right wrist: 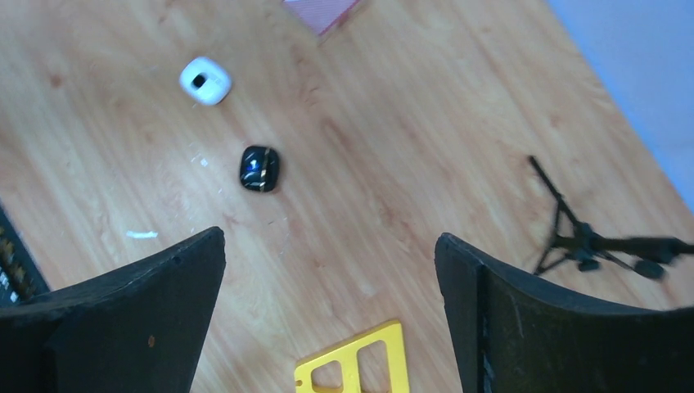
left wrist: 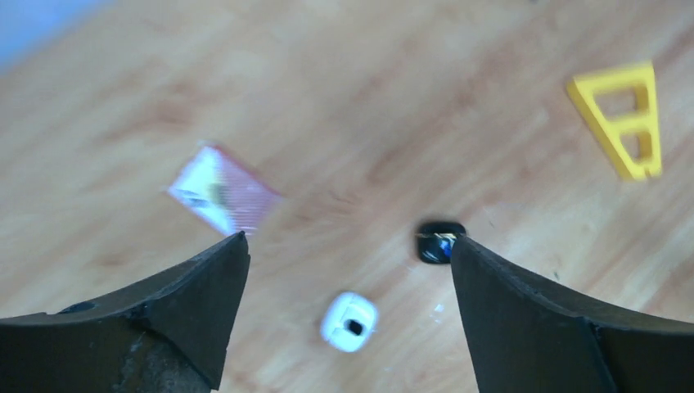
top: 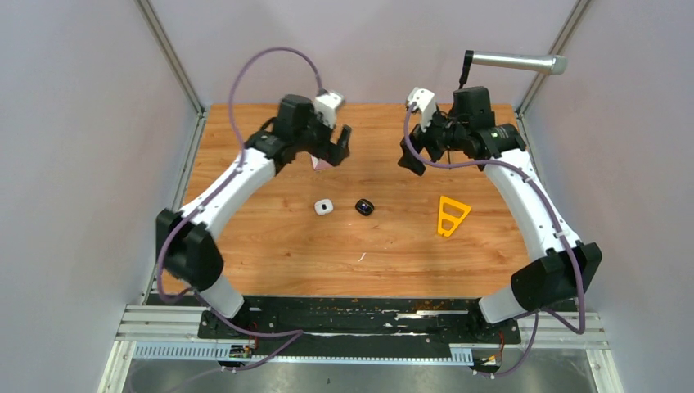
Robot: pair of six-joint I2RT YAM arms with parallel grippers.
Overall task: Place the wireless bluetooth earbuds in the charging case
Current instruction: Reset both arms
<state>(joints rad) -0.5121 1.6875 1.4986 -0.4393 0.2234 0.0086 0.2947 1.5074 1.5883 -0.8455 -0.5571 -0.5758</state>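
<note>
We hold the left jaws and the right jaws raised over the far half of the desk [top: 270,246], each pair spread wide with nothing between its fingers. Near the middle of the wood lie a small white charging case [top: 325,206] and, close by on its right but not touching, a black charging case [top: 364,206]; the earbuds are too small for us to pick out. A yellow triangular frame [top: 452,215] lies further right, and a pink card [left wrist: 221,190] lies below the left jaws.
</note>
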